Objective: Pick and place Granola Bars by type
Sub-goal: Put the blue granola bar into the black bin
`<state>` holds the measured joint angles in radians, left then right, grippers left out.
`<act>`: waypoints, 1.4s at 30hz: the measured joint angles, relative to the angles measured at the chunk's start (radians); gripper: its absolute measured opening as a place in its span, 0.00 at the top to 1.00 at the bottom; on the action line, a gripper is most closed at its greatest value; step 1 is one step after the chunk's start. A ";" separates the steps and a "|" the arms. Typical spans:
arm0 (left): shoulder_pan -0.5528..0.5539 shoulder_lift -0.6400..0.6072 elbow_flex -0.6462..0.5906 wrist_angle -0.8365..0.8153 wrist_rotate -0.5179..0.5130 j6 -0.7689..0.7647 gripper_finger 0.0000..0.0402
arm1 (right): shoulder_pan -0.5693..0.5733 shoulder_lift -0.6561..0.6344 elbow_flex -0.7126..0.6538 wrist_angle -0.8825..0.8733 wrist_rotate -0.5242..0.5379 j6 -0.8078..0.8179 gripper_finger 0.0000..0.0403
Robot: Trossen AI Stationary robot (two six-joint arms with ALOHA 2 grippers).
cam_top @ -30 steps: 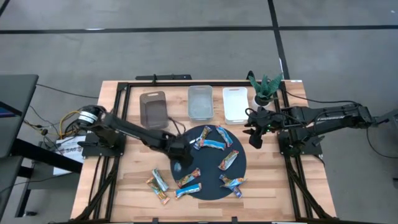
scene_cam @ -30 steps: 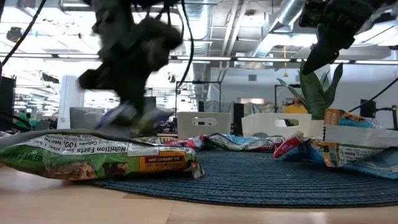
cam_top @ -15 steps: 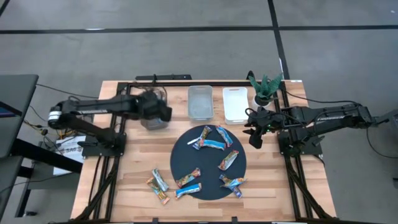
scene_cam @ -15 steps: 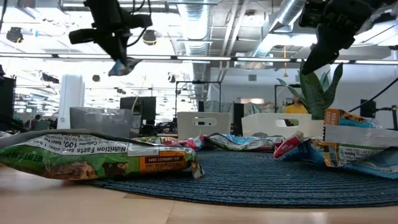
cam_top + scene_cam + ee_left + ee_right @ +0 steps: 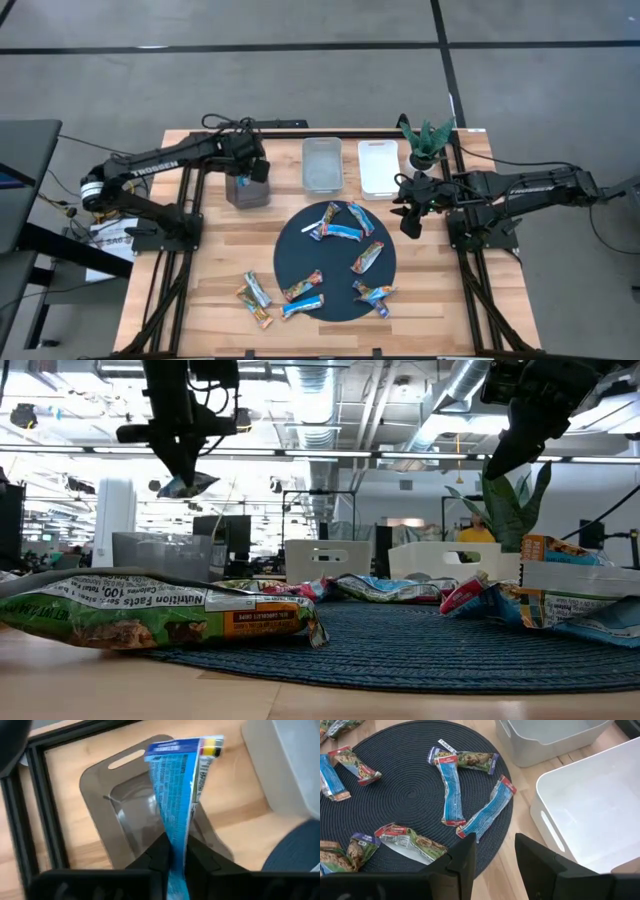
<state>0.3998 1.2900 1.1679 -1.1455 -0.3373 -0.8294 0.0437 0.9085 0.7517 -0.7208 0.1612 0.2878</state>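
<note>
My left gripper [image 5: 256, 170] hovers over the dark grey bin [image 5: 245, 186] at the table's far left and is shut on a blue granola bar [image 5: 179, 790]. In the low view that bar [image 5: 188, 485] hangs high above the table. Several more bars, blue and multicoloured, lie flat on the round dark mat [image 5: 300, 255], among them a blue one [image 5: 451, 790]. A few others [image 5: 256, 296] rest on the wood by the mat's near-left edge. My right gripper [image 5: 492, 857] is open and waits in the air beyond the mat's right edge [image 5: 409, 215]. My left gripper pinches the blue bar between its two fingers [image 5: 159, 855] near one end of the wrapper [image 5: 176, 840]. The fingers point down from above. The bar is lifted clear and sticks out roughly level from their tips over the dark grey bin, its free end [image 5: 200, 747] out to the side.
A clear grey bin [image 5: 322, 163] and a white bin [image 5: 378, 167] stand in a row to the right of the dark one along the far edge. A green potted plant [image 5: 425, 138] sits at the far right corner. A thin white strip [image 5: 299, 225] lies on the mat.
My left gripper has risen from the mat's left side with the blue bar and swung toward the far-left edge. It now holds over the dark grey bin. The bar has been lifted clear of the mat and hangs in the air. The right arm has kept still.
</note>
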 joint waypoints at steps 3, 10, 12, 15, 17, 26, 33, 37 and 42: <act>0.002 0.007 0.000 0.007 0.014 0.030 0.77 | 0.000 0.000 0.000 0.000 0.001 0.000 0.68; -0.031 0.006 0.000 0.281 0.140 0.207 0.56 | 0.000 0.000 0.000 0.000 0.006 0.000 0.68; -0.057 0.011 0.000 0.380 0.175 0.221 0.55 | 0.000 0.000 0.000 0.000 0.005 0.000 0.68; -0.109 0.027 0.000 0.491 0.231 0.245 0.56 | 0.000 0.000 0.000 0.000 0.007 0.000 0.68; -0.157 0.056 0.003 0.539 0.257 0.244 0.57 | 0.000 0.000 0.000 0.000 0.017 0.000 0.68; -0.321 0.286 0.001 0.626 0.426 0.184 0.65 | -0.007 0.001 0.000 0.003 0.025 0.000 0.68; -0.368 0.439 0.000 0.649 0.483 0.111 0.65 | -0.007 0.001 0.000 0.001 0.024 0.000 0.68; -0.386 0.484 0.000 0.692 0.455 0.109 0.65 | -0.007 0.001 0.000 0.001 0.024 0.000 0.68; -0.388 0.523 0.001 0.714 0.424 0.109 0.65 | -0.007 0.001 0.000 -0.002 0.022 0.000 0.68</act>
<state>0.0116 1.8130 1.1687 -0.4320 0.0865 -0.7208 0.0368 0.9096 0.7517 -0.7230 0.1832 0.2878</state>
